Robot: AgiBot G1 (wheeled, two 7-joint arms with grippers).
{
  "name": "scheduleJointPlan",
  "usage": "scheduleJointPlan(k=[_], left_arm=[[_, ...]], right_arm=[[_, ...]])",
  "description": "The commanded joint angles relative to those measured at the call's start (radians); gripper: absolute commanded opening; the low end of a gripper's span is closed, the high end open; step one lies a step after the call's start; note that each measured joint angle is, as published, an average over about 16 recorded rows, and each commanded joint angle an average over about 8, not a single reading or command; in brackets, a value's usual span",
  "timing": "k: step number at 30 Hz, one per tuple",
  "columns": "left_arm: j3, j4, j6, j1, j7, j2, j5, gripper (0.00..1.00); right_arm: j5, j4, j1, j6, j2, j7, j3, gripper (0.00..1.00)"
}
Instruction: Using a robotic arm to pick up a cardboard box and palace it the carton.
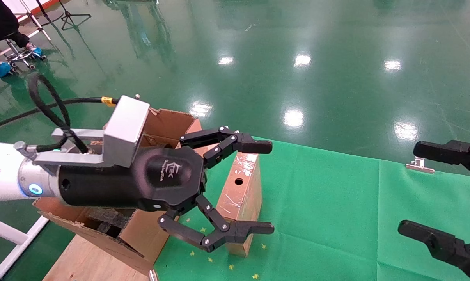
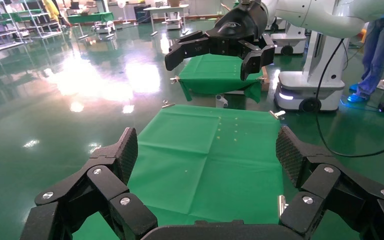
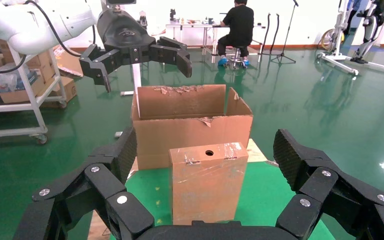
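Note:
The small taped cardboard box (image 1: pixel 240 191) with a round hole stands upright on the green cloth. It also shows in the right wrist view (image 3: pixel 207 185). The large torn carton (image 1: pixel 168 125) stands just behind it to the left, also in the right wrist view (image 3: pixel 192 125), with dark foam (image 1: pixel 106 219) inside. My left gripper (image 1: pixel 264 187) on the white arm is open and empty, its fingers spread over the box without touching it. The left wrist view shows only cloth between its fingers. My right gripper (image 1: pixel 410 189) is open and empty at the right edge, facing the box (image 3: pixel 206 150).
The green cloth (image 1: pixel 336 203) covers the table and is held by metal clips (image 1: pixel 419 166). The carton rests on a wooden board (image 1: pixel 90 257) at the table's left. Shiny green floor lies beyond. A seated person (image 3: pixel 237 25) is far off.

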Motion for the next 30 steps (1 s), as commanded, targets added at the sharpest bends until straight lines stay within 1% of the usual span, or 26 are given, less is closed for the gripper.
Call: scheduleJointPlan(k=[1, 12, 13, 14, 16, 21, 22, 23, 24, 30], left_arm=[[0.000, 0.000, 0.000, 0.000, 0.000, 0.000, 0.000, 1.00], [0.000, -0.001, 0.000, 0.000, 0.000, 0.000, -0.001, 1.00], [0.000, 0.000, 0.000, 0.000, 0.000, 0.000, 0.000, 1.00], [0.000, 0.000, 0.000, 0.001, -0.001, 0.000, 0.000, 1.00], [0.001, 0.002, -0.002, 0.002, -0.005, -0.002, 0.002, 1.00], [0.016, -0.003, -0.012, -0.010, -0.037, -0.022, 0.040, 1.00], [0.023, -0.007, -0.014, -0.017, -0.049, -0.028, 0.056, 1.00], [0.031, -0.013, -0.016, -0.027, -0.061, -0.033, 0.076, 1.00], [0.040, -0.018, -0.017, -0.039, -0.074, -0.038, 0.098, 1.00], [0.113, -0.038, -0.012, -0.154, -0.164, -0.034, 0.268, 1.00]], right_arm=[[0.000, 0.000, 0.000, 0.000, 0.000, 0.000, 0.000, 1.00], [0.000, 0.000, 0.000, 0.000, 0.000, 0.000, 0.000, 1.00], [0.000, 0.000, 0.000, 0.000, 0.000, 0.000, 0.000, 0.99], [0.000, 0.000, 0.000, 0.000, 0.000, 0.000, 0.000, 0.95], [0.000, 0.000, 0.000, 0.000, 0.000, 0.000, 0.000, 0.80], [0.000, 0.000, 0.000, 0.000, 0.000, 0.000, 0.000, 0.19], [0.000, 0.000, 0.000, 0.000, 0.000, 0.000, 0.000, 0.11], [0.000, 0.000, 0.000, 0.000, 0.000, 0.000, 0.000, 0.05], [0.000, 0.000, 0.000, 0.000, 0.000, 0.000, 0.000, 0.00], [0.000, 0.000, 0.000, 0.000, 0.000, 0.000, 0.000, 0.00]])
